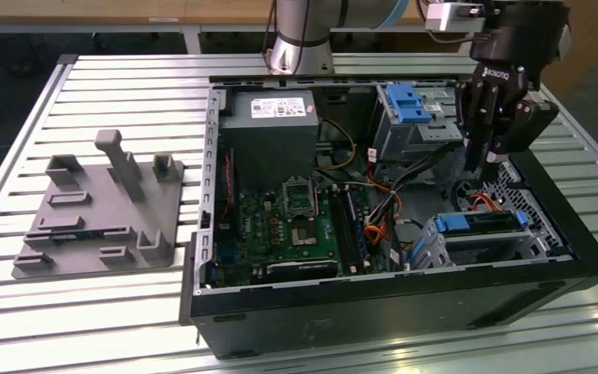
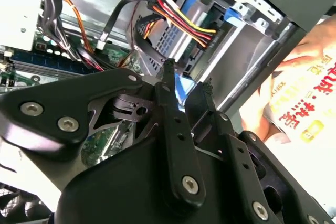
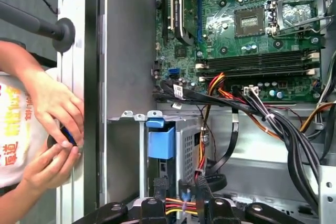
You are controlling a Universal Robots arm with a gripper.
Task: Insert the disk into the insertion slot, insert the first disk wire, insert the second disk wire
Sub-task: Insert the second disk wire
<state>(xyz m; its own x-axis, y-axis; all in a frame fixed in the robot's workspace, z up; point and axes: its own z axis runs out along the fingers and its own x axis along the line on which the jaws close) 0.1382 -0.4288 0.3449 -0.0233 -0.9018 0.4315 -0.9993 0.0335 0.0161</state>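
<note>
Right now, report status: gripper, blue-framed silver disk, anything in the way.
Gripper above open black computer case. Blue-framed silver hard drive sits in silver perforated cage. Red-yellow-black wire bundle close by.

The table [image 1: 122, 86] is of ribbed bare metal, pale and slightly shiny. The grey stand [image 1: 102, 210] on it looks like matt plastic. The computer case [image 1: 382, 300] has black walls with a dull, smooth finish, and the circuit board [image 1: 278, 226] inside is green and a little glossy. The disk [image 1: 483, 224] has a smooth frame of bright blue plastic, and the insertion slot [image 1: 491, 248] around it is thin silver sheet metal with small holes. The gripper [image 2: 187, 74] is black and matt, with shiny metal screws. The wires [image 2: 181, 19] have smooth coloured plastic coats. The person's shirt [image 3: 13, 124] is white printed cloth.
</note>
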